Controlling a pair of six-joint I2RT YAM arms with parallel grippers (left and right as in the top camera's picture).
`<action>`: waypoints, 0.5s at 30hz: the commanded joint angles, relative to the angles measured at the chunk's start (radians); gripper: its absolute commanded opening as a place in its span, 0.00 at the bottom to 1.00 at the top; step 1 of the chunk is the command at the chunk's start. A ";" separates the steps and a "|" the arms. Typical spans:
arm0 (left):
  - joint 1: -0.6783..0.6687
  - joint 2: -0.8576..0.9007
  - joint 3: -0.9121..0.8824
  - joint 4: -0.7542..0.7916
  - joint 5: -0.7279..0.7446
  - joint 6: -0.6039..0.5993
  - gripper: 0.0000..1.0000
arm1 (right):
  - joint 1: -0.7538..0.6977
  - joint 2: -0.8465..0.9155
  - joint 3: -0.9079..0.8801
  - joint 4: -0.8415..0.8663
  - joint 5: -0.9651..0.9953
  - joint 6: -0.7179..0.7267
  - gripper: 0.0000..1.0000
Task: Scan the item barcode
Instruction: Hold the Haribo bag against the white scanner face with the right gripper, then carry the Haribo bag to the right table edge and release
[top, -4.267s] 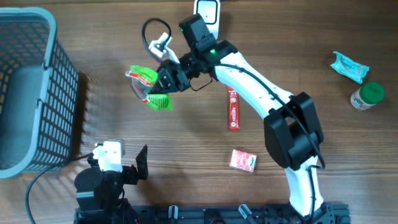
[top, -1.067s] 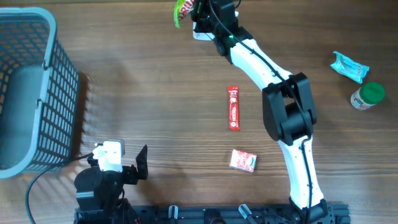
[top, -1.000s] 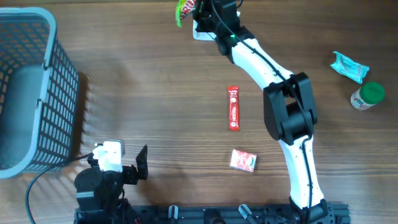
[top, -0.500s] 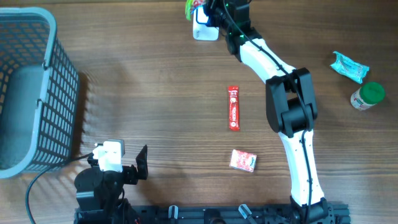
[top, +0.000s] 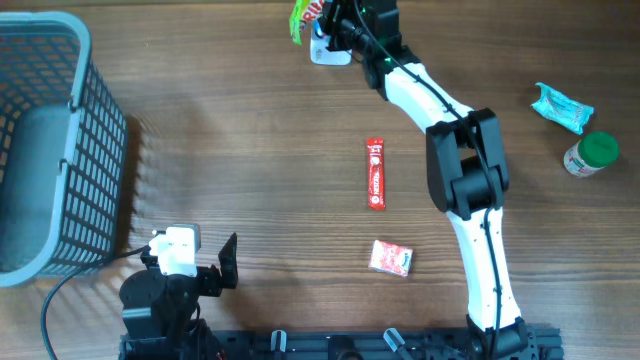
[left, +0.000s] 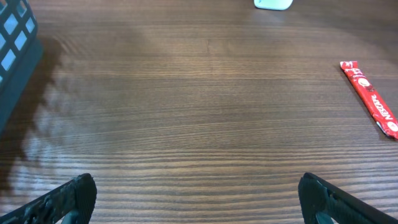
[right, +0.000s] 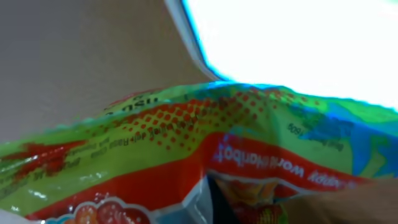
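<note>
A green and red snack bag (top: 302, 15) hangs at the far top edge of the table, right beside the white scanner (top: 330, 53). My right gripper (top: 323, 14) is shut on the bag. In the right wrist view the bag (right: 174, 137) fills the lower half and hides the fingers, with the scanner's bright white face (right: 298, 43) behind it. No barcode can be made out. My left gripper (left: 199, 194) rests open near the front left, over bare wood, with nothing between its fingertips (left: 76, 191).
A grey mesh basket (top: 50, 140) stands at the left. A red stick pack (top: 375, 173) and a small red packet (top: 390, 258) lie mid-table. A teal wrapper (top: 562, 107) and a green-lidded jar (top: 590, 153) sit at the right edge.
The right gripper carried the bag from the table's middle left up to the scanner, then shifted it slightly right and back left there. The left arm has not moved.
</note>
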 joint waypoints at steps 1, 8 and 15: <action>-0.005 -0.009 -0.007 0.002 -0.002 0.011 1.00 | -0.036 0.023 0.034 -0.076 -0.016 0.006 0.05; -0.005 -0.009 -0.007 0.002 -0.002 0.011 1.00 | -0.048 0.023 0.034 0.029 -0.010 -0.090 0.04; -0.005 -0.009 -0.007 0.002 -0.002 0.011 1.00 | -0.087 -0.085 0.065 -0.037 -0.031 -0.437 0.05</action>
